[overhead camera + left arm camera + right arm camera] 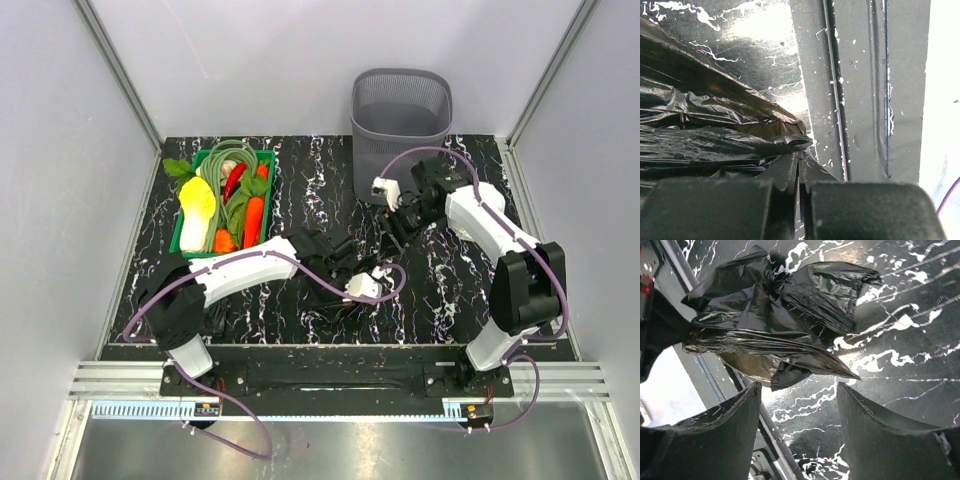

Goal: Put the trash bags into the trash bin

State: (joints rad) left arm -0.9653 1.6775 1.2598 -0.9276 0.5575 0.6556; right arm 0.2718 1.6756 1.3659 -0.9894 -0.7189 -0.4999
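A crumpled black trash bag [775, 315] lies on the marbled black table between the arms; against that tabletop it barely shows in the top view. My left gripper [801, 155] is low near the table's front edge, jaws shut, with a fold of the trash bag [715, 135] pinched at the tips. My right gripper [799, 387] hovers open just short of the bag's near flap, nothing between its fingers [735, 425]. The grey mesh trash bin [401, 105] stands upright at the back, behind the right gripper [396, 224]. The left gripper [345, 300] sits near the table's front edge.
A green crate [268, 190] of vegetables stands at the back left. Purple cables loop along both arms. The table's front rail [860, 100] runs close beside the left gripper. White walls and metal frame posts enclose the table.
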